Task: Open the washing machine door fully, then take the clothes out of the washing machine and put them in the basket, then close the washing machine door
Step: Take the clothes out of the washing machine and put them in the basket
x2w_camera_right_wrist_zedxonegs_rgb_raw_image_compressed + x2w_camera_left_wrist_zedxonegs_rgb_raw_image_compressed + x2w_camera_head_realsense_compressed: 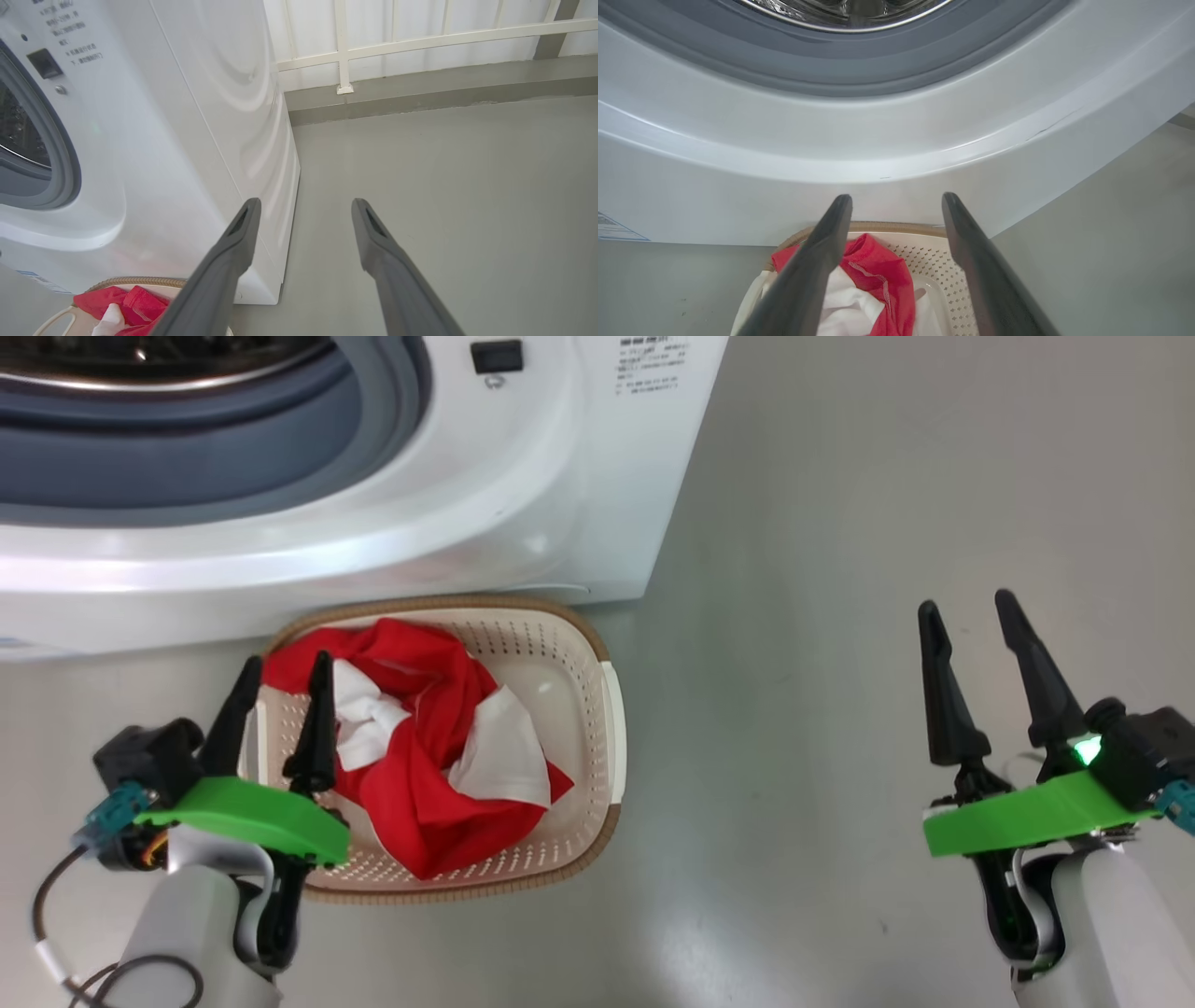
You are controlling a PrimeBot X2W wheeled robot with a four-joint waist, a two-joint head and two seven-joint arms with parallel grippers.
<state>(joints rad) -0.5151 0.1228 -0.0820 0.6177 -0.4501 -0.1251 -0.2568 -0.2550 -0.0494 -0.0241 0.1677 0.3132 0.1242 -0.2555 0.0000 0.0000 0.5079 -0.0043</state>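
clothes [420, 784] in basket [560, 658], below spread left fingers [317, 719]

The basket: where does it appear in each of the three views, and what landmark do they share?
Head view: the basket is lower left of centre, on the floor before the washing machine.
Left wrist view: basket at bottom centre, behind the left gripper.
Right wrist view: basket rim in the bottom left corner.
Shared landmark: the red and white clothes lying in it.
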